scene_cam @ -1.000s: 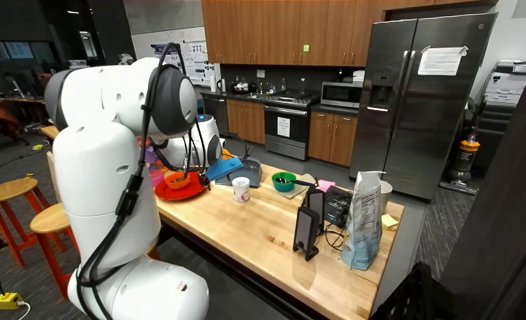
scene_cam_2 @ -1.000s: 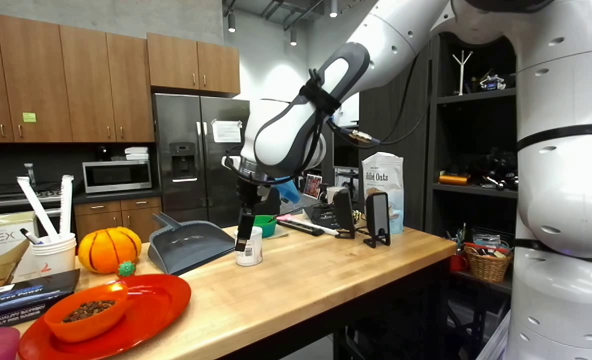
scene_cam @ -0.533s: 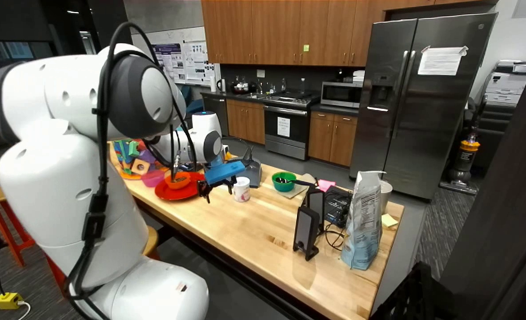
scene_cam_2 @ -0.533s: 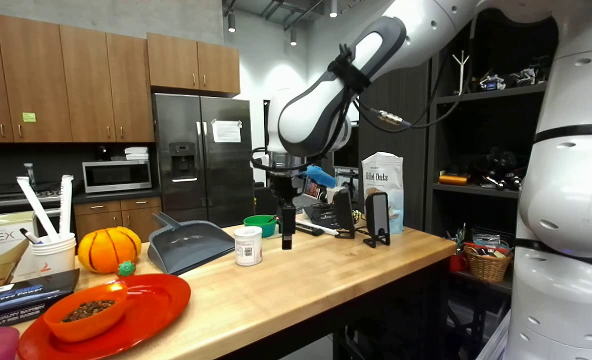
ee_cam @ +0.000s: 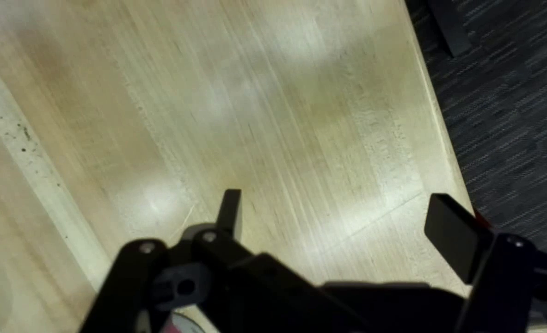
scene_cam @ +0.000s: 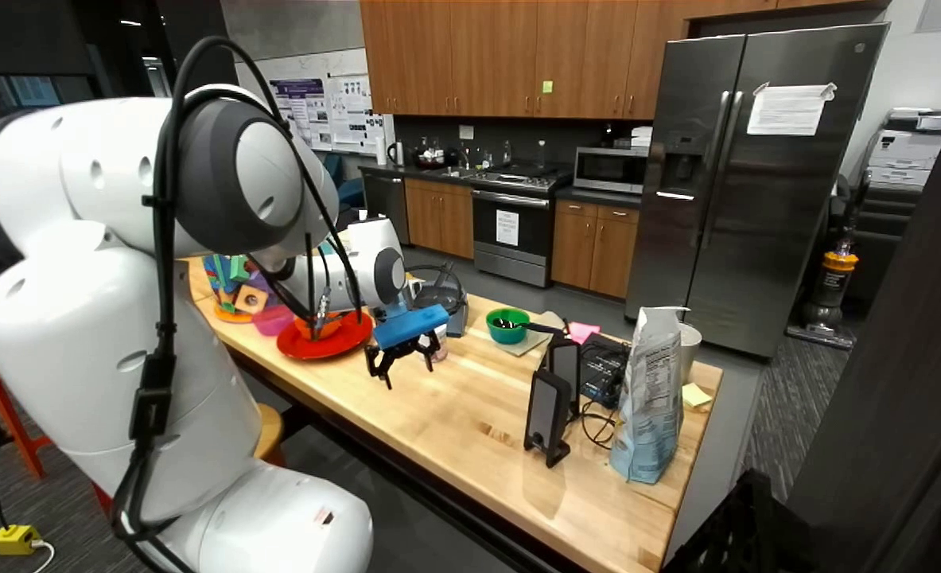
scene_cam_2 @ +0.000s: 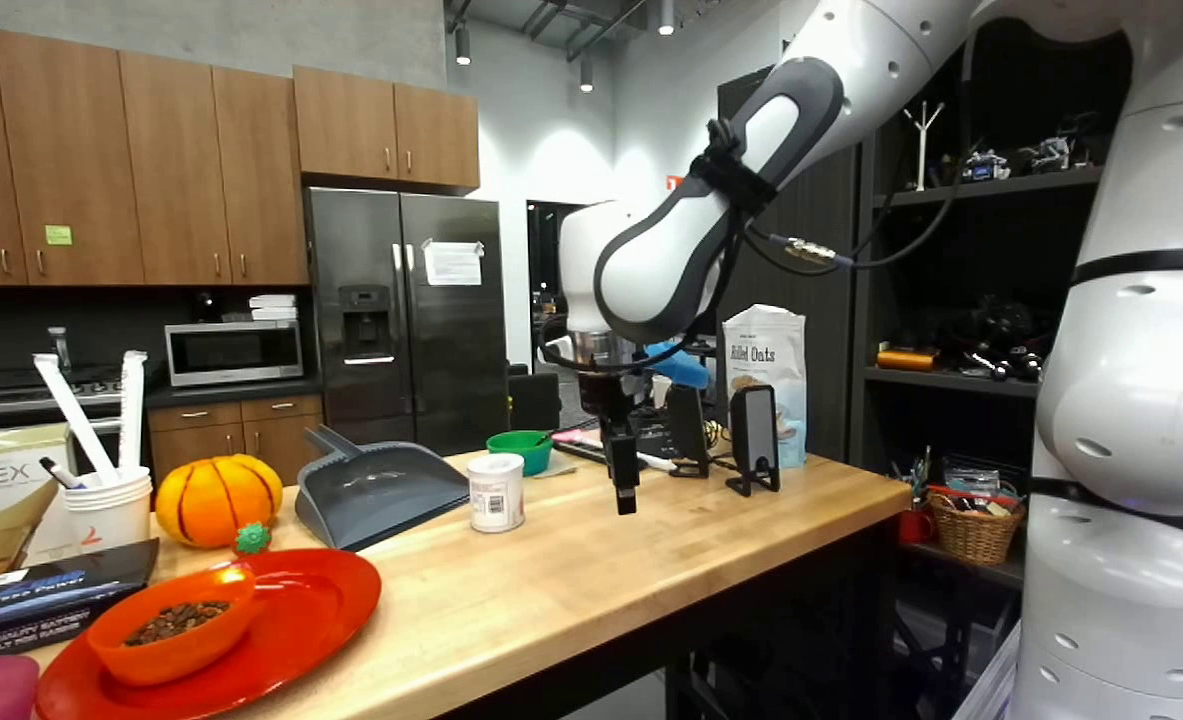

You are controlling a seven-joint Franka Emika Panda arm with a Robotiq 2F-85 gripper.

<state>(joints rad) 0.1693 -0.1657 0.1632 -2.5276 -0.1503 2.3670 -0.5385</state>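
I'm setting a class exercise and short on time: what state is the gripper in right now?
Gripper: open, its fingers spread wide apart, holding nothing.

Gripper (ee_cam: 338,215) above wood tbl (ee_cam: 255,115), jaws spread wide; dk carpet (ee_cam: 509,129) past tbl's edge; rounded, part-pink item (ee_cam: 184,323) against tbl, mostly hid by gripper, ID unclear.

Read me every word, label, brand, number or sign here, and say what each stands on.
"Rolled Oats": bag.
"EMEX", cut off at the picture's left edge: carton.
Apparently "Power", the rest blurred: black box.
Too small or blurred to read: fridge sheet, oven sheet, wall posters, vacuum label, label on the white canister, red mark on the white cups, part-hidden red sign.
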